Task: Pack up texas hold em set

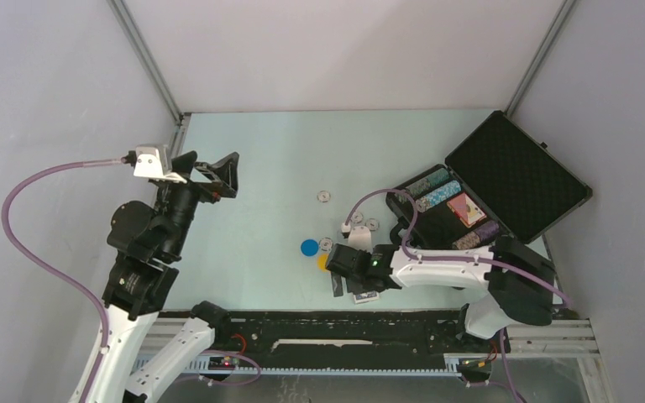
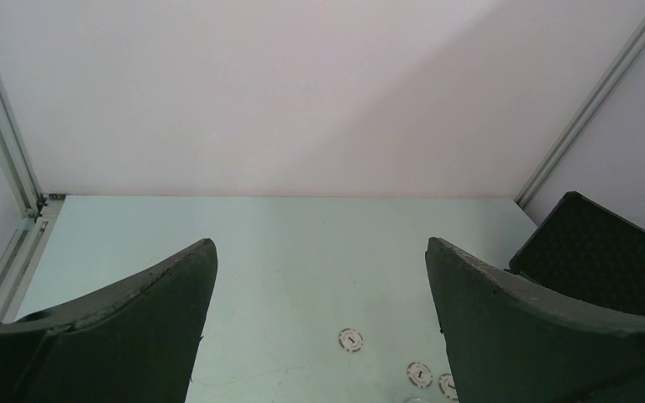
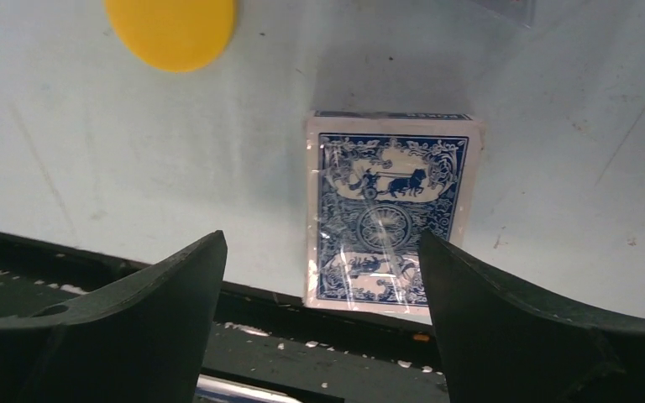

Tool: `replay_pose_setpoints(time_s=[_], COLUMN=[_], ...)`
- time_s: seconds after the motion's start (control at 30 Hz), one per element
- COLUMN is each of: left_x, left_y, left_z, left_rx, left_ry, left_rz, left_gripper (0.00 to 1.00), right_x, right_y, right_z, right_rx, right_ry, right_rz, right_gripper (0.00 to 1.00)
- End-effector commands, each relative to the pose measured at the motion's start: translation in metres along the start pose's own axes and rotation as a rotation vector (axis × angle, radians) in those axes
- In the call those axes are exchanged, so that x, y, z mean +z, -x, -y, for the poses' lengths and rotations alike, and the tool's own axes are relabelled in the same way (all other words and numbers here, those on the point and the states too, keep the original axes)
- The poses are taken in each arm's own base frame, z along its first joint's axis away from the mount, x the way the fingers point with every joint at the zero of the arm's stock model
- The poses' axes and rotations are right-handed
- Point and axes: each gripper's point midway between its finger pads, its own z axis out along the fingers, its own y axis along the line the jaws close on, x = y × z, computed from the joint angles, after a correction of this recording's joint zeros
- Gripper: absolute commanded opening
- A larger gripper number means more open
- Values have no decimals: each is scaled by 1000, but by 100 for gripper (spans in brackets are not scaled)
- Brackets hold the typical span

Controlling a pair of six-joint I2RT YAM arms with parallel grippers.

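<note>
The right claw (image 3: 321, 243) hangs wide open over the blue-backed card deck (image 3: 390, 222), which lies flat at the near edge of the pale green counter (image 1: 260, 151), a yellow disc (image 3: 170, 29) near it. Plain grey walls (image 1: 344, 50) box the counter in. The black case (image 1: 516, 172) sits open at far right. The left claw (image 1: 218, 172), also open, hovers at left.
</note>
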Motion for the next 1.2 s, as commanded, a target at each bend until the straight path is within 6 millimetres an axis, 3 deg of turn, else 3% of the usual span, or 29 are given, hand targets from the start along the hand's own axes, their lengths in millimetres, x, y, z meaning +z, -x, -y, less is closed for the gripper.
replay_pose_setpoints(time_s=[0.0, 0.43, 0.73, 1.03, 1.17], left_x=[0, 4, 6, 8, 8], left_y=[-4, -8, -11, -13, -13], left_z=[5, 8, 3, 1, 2], left_rx=[-15, -22, -30, -32, -38], left_ry=[-27, -39, -6, 4, 3], left_rz=[6, -10, -16, -20, -20], left_gripper=[100, 100, 100, 100, 100], right_x=[5, -6, 9, 16, 16], right_y=[0, 8, 10, 5, 6], right_z=[0, 34, 34, 29, 28], right_rx=[14, -33, -36, -44, -62], right_ry=[-21, -139, -152, -148, -141], right_rz=[24, 90, 89, 79, 82], right_gripper=[92, 92, 82, 84, 75])
